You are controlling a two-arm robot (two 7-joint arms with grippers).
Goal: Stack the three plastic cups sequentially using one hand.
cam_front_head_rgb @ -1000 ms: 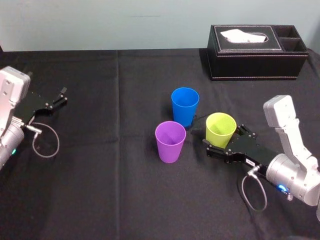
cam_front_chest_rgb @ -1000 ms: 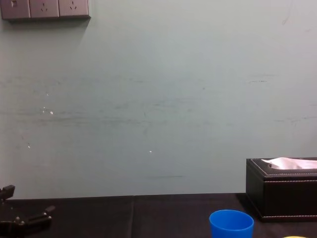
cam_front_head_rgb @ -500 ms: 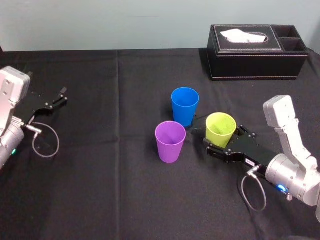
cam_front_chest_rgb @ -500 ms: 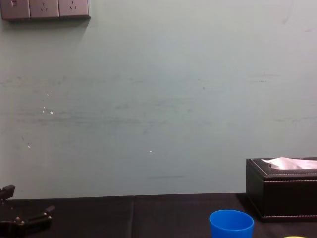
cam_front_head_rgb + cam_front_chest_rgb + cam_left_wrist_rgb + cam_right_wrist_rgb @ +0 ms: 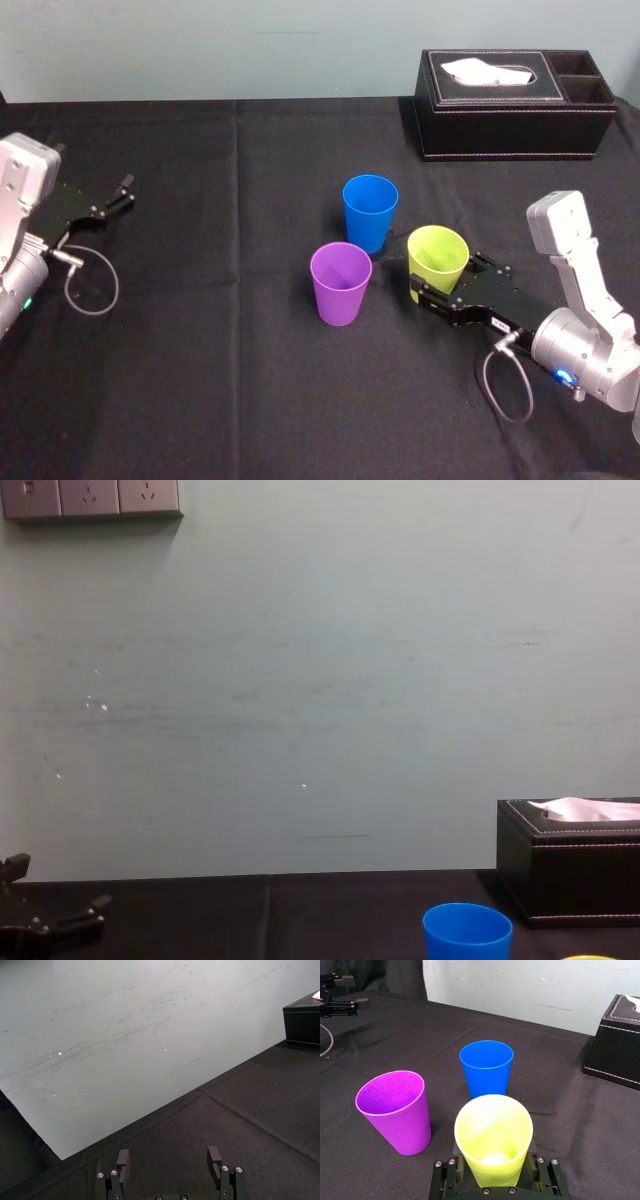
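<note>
Right claw (image 5: 445, 277) is seen pinching the yellow-green cup (image 5: 438, 255) low on its sides, right of centre on the black counter (image 5: 200, 350). The blue cup (image 5: 370, 210) is placed just beyond and to the left, and the purple cup (image 5: 340, 282) is set near on the left. All three are upright and apart. A black tissue box (image 5: 515, 105) is found at the far right, well apart. Left claw (image 5: 115, 197) is held spread over the counter's left edge, away from the cups. The grip at the cup's base is shown plainly in the right wrist view. From the chest, just the blue cup's upper part is caught, below a pale wall (image 5: 320, 680).
</note>
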